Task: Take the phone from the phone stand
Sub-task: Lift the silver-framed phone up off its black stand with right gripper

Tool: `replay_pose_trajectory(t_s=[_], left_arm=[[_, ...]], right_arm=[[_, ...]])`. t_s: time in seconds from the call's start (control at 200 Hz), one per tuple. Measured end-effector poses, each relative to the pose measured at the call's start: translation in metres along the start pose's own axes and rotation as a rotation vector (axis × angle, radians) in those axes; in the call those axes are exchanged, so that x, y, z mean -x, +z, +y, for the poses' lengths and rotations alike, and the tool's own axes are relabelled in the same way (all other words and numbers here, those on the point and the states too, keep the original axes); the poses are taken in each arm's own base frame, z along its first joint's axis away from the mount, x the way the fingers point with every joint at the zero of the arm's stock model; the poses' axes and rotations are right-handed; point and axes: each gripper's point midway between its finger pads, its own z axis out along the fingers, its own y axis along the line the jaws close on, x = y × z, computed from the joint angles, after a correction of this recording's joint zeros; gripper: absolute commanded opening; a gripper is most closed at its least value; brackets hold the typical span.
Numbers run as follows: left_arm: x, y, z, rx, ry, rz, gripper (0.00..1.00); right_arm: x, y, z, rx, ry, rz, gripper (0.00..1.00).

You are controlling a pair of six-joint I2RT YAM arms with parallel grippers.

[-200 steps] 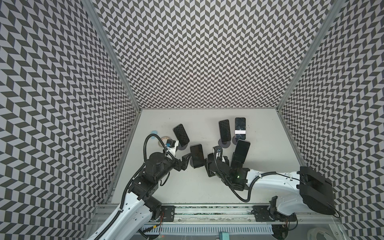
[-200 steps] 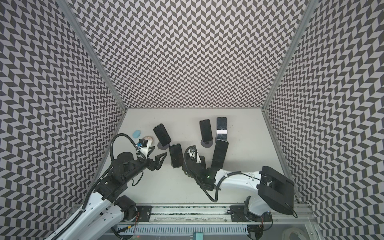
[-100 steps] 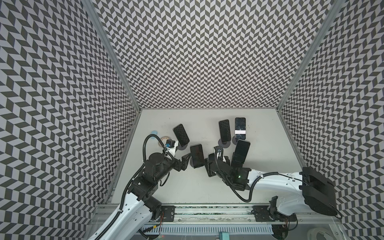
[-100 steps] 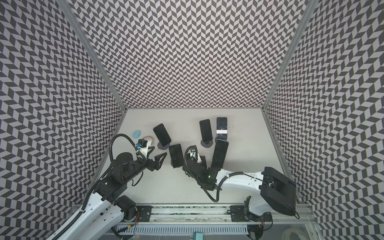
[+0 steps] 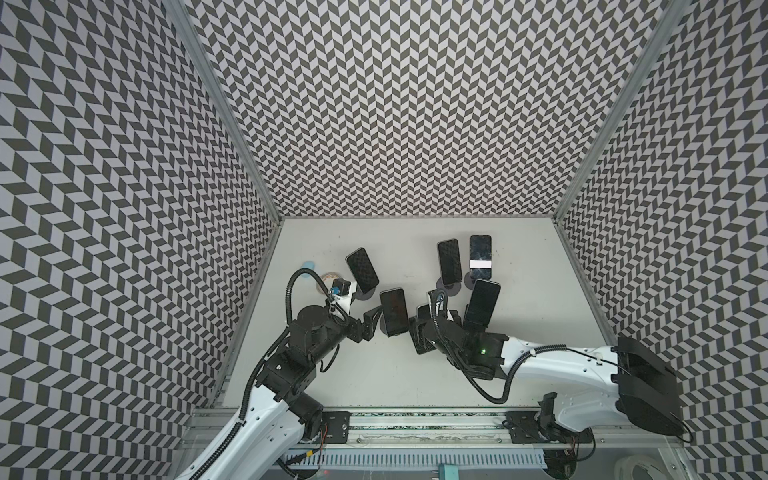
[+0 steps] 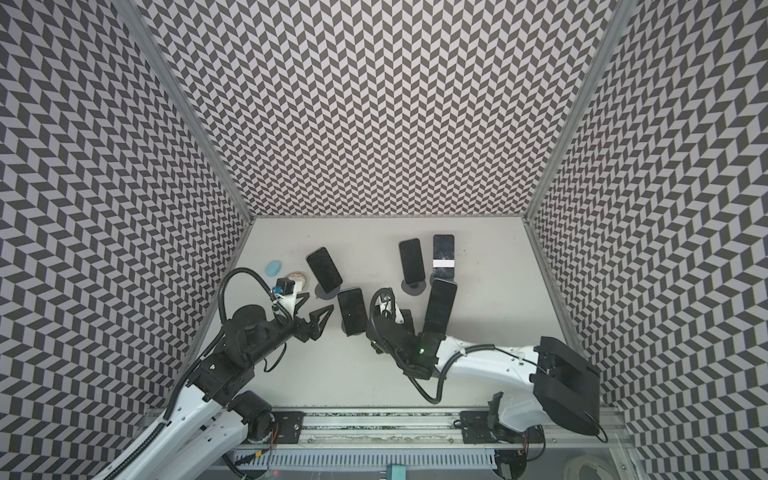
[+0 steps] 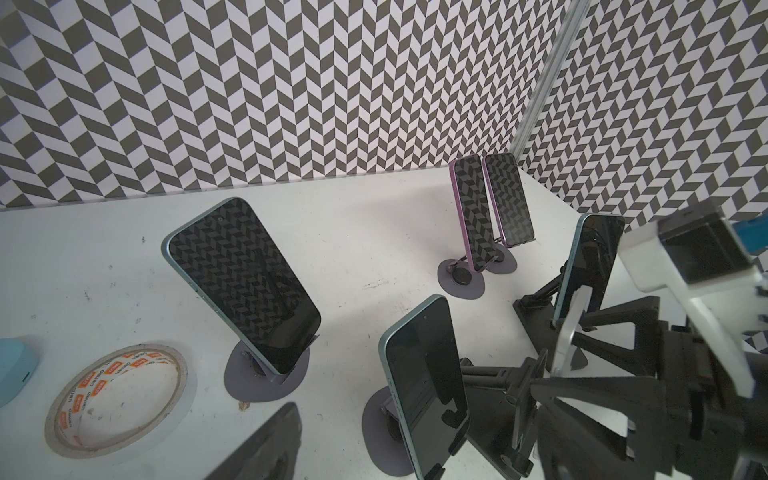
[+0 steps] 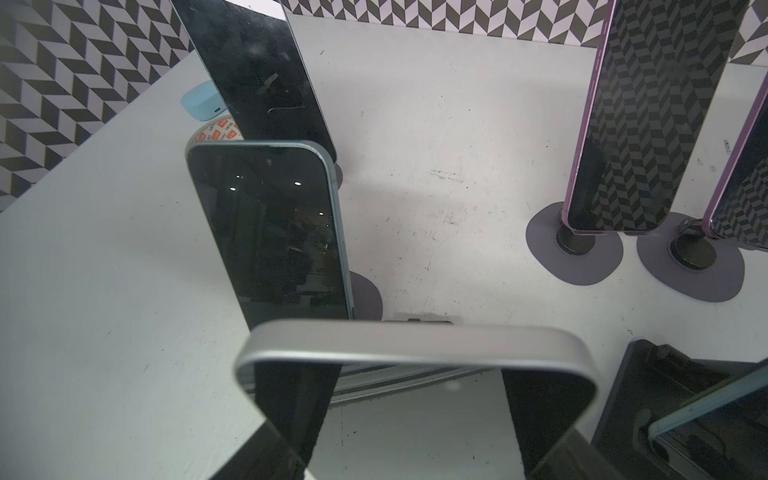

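My right gripper is shut across the width of a silver-edged phone. Its dark fingers press both long sides of it. In the left wrist view this phone shows edge-on and upright; its lower end is hidden, so I cannot tell whether it rests on a stand. My left gripper stands open and holds nothing. It sits just left of a teal-edged phone that leans on a grey round-footed stand. Both left fingers show low in the wrist view.
A blue-edged phone on a black stand stands right beside the right gripper. Two purple phones on stands are at the back, and another phone is at the back left. A tape roll and a blue case lie by the left wall.
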Motion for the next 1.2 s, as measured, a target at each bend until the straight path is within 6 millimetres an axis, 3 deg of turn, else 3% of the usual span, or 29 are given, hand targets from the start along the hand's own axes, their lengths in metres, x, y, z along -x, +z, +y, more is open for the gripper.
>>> replay_pose_trajectory(t_s=[0.23, 0.461, 0.721, 0.996, 1.197], left_arm=[[0.0, 0.0, 0.0, 0.0, 0.0, 0.0, 0.89], [0.0, 0.0, 0.0, 0.0, 0.0, 0.001, 0.89], [-0.007, 0.005, -0.001, -0.013, -0.003, 0.026, 0.87], [-0.002, 0.005, -0.009, -0.053, 0.013, 0.009, 0.84], [0.003, 0.01, -0.022, -0.095, 0.046, 0.01, 0.84]], right_arm=[[0.02, -0.016, 0.002, 0.033, 0.022, -0.028, 0.61], [0.028, -0.032, -0.004, 0.041, 0.027, -0.031, 0.61], [0.043, -0.063, -0.016, 0.077, 0.061, -0.052, 0.59], [0.05, -0.098, -0.046, 0.048, 0.071, -0.022, 0.57], [0.066, -0.123, -0.075, -0.004, 0.106, -0.01, 0.58]])
